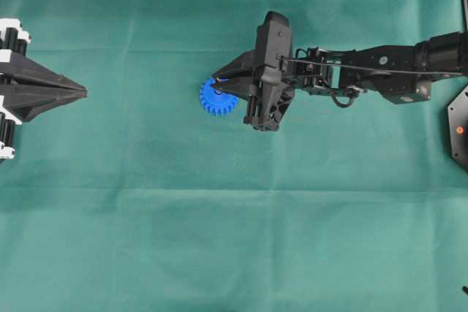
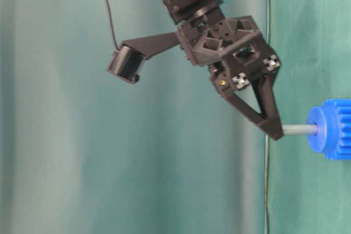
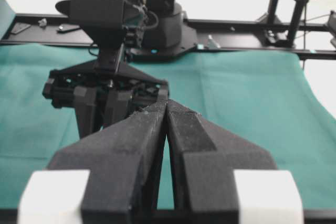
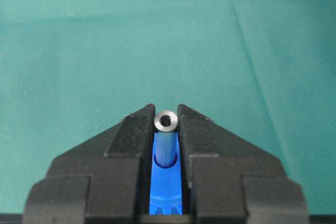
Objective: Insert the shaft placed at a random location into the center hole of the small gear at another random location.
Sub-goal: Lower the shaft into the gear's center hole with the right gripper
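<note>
From overhead the right gripper [image 1: 216, 82] hangs over the small gear [image 1: 218, 99] on the green cloth [image 1: 219, 239], at table level its tips pinch the shaft [image 2: 299, 130] entering the hub, and the wrist view shows jaws clamped around the pin.

Cloth [image 1: 219, 253] wide open all round; only blockers near the middle are the small gear [image 1: 216, 100] w/ right gripper [image 1: 216, 84] parked over it.
</note>
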Controlling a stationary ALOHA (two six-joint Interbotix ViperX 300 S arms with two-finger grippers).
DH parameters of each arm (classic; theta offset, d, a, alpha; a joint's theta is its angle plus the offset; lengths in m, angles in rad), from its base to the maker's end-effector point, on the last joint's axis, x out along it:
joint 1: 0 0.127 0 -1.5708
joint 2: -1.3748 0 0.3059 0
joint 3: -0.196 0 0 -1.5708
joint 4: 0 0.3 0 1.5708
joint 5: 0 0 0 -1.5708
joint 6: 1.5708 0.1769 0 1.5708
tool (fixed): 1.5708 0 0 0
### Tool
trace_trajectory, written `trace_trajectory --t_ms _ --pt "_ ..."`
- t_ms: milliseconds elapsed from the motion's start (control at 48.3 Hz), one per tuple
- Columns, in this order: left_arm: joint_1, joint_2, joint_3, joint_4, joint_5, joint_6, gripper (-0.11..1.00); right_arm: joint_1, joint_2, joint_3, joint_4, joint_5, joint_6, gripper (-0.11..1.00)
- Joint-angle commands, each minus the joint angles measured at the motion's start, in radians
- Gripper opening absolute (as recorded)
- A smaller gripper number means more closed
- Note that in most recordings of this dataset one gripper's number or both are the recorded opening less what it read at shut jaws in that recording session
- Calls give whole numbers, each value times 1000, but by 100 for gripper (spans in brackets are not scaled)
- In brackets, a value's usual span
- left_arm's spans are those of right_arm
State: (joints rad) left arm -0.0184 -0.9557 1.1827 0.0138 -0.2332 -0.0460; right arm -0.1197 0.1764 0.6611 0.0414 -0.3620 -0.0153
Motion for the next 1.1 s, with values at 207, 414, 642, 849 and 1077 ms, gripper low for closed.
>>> trace_trajectory --t_ms 207,414,642,849,1077 --pt "-3 6 -23 2 -6 -2 0 2 9 -15 5 -25 0 14" --pt "-3 6 -23 2 -8 -2 0 2 31 -15 5 -35 0 14" --pt "-3 6 -25 2 -9 0 0 2 54 -20 5 -49 2 14" --pt "-2 6 -25 3 -8 0 0 2 58 -18 5 -49 2 14" --pt "-2 6 -23 2 -8 0 0 2 58 -15 5 -49 2 14"
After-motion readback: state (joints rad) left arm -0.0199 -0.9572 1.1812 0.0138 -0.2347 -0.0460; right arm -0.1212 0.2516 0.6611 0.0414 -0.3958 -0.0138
